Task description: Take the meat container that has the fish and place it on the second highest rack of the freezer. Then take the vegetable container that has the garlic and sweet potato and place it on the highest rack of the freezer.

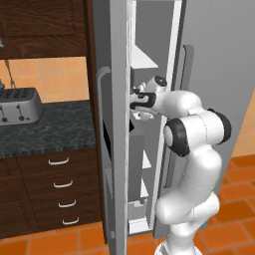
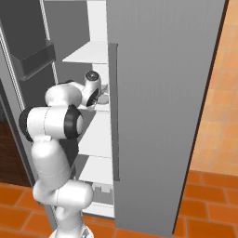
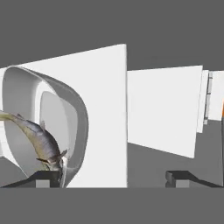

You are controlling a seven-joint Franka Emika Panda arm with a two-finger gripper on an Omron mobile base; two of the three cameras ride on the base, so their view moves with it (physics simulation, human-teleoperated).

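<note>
The gripper (image 3: 113, 177) stands with its jaws spread wide and nothing between them, one fingertip (image 3: 46, 178) just beside the rim of the white container (image 3: 65, 113). The fish (image 3: 39, 142) lies curled inside it. The container rests on a white shelf (image 2: 100, 106) inside the open freezer (image 2: 162, 93).

The fish (image 3: 37, 139) is running off the hand view's left edge, its tail cut away; the freezer (image 1: 117, 149) door is hiding the arm's hand in the left base view.
</note>
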